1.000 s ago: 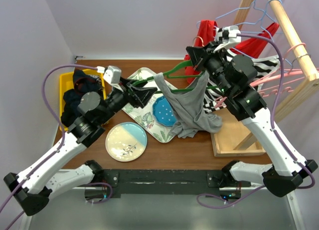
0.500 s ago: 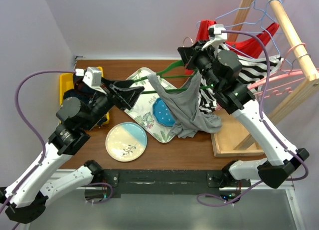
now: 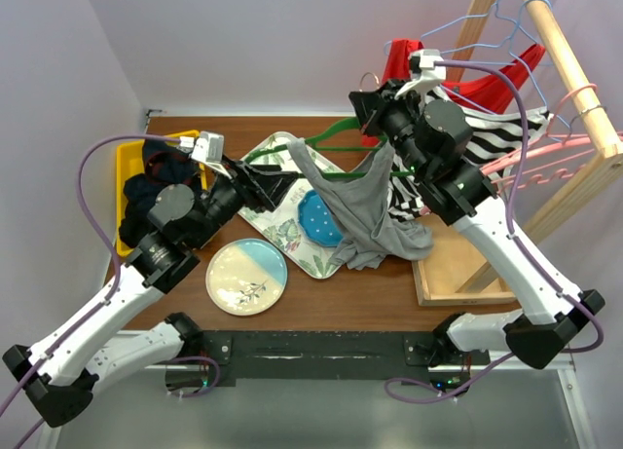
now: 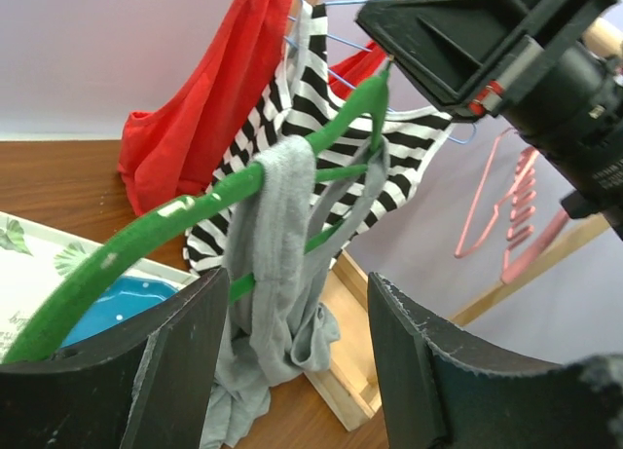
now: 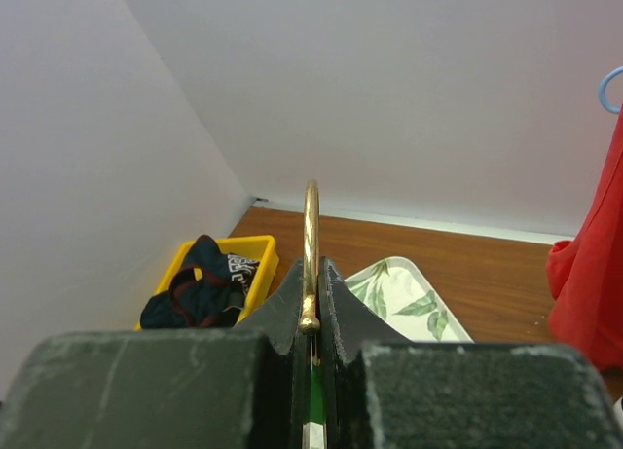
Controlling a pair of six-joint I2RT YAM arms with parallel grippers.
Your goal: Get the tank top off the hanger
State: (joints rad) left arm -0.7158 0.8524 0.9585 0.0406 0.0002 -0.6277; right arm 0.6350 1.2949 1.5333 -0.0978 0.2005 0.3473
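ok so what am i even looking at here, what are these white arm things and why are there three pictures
These are two robot arms bolted to a table, each ending in a two-finger gripper. The wide picture comes from a camera above and behind them. The other two come from small cameras on the wrists, so you see each arm's own black fingers up close.

The right gripper is shut on the metal hook of a green hanger, holding it up over the table. A grey tank top hangs from it. The left gripper is open, close to the hanger, holding nothing.

On the table are a yellow bin of dark clothes, a leaf-patterned tray with a blue plate on it, and a cream-and-blue plate. At the right stands a wooden rack with a red garment and a striped garment.
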